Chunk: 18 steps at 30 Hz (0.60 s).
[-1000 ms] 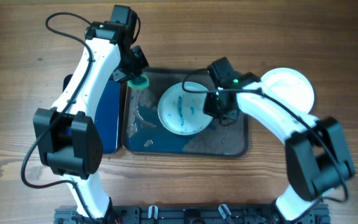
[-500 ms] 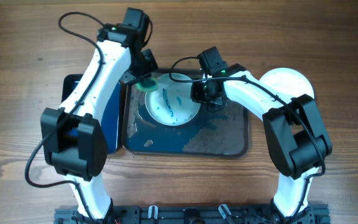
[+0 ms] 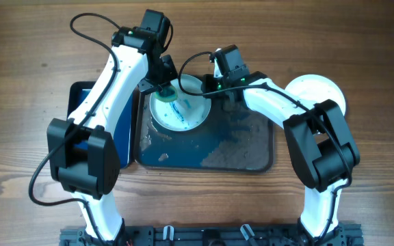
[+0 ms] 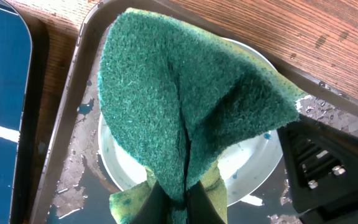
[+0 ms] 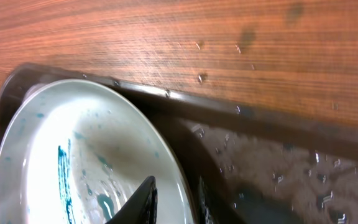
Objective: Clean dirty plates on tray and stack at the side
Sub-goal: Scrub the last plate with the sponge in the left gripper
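A white dirty plate (image 3: pixel 180 109) with blue smears sits at the back left of the dark wet tray (image 3: pixel 245 154). My left gripper (image 3: pixel 165 89) is shut on a green sponge (image 4: pixel 185 99) and holds it over the plate's back left edge. My right gripper (image 3: pixel 209 87) is closing on the plate's right rim; one finger (image 5: pixel 138 199) lies inside the plate (image 5: pixel 73 155), the other under the rim. A clean white plate (image 3: pixel 318 92) lies on the table right of the tray.
A blue tray (image 3: pixel 118 130) lies left of the dark tray, partly under my left arm. Water and pale residue (image 3: pixel 157 140) spread over the dark tray's floor. Wooden table (image 3: pixel 19 82) lies all around.
The plate has slid left and back across the tray with my right gripper on its rim. My left gripper with the sponge is now over the plate's edge.
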Motion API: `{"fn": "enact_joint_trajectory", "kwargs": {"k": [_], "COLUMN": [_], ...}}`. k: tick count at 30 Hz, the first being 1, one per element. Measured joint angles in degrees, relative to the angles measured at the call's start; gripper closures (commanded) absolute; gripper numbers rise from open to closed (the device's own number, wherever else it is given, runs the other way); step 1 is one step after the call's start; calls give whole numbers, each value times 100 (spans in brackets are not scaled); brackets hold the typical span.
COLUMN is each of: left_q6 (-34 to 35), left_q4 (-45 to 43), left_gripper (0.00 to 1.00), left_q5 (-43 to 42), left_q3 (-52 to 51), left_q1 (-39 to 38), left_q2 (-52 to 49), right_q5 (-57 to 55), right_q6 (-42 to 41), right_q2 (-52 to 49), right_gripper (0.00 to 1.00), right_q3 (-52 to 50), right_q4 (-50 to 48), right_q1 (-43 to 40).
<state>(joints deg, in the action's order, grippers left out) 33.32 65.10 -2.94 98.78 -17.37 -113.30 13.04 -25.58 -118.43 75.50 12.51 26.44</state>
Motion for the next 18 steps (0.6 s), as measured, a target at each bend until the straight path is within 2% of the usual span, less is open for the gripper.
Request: {"fn": "enact_joint_trajectory", "kwargs": {"k": [7, 8, 9, 11, 15, 18], "left_q6": [0, 2, 0, 0, 0, 50], "left_q4": [-44, -44, -44, -44, -44, -326], "left_gripper": [96, 96, 96, 96, 96, 96], "left_q5": [2, 2, 0, 0, 2, 2], "left_q3": [0, 0, 0, 0, -72, -592], "left_q1": [2, 7, 7, 7, -22, -184], "left_q2": [0, 0, 0, 0, 0, 2], "right_q5": [181, 208, 210, 221, 507, 632], "right_q6": [319, 317, 293, 238, -813, -1360], "right_q2": [-186, -236, -243, -245, -232, -190], "right_gripper": [86, 89, 96, 96, 95, 96], "right_q3": [0, 0, 15, 20, 162, 221], "right_q4": [-2, -20, -15, 44, 813, 1366], "right_q1": [4, 4, 7, 11, 70, 63]}}
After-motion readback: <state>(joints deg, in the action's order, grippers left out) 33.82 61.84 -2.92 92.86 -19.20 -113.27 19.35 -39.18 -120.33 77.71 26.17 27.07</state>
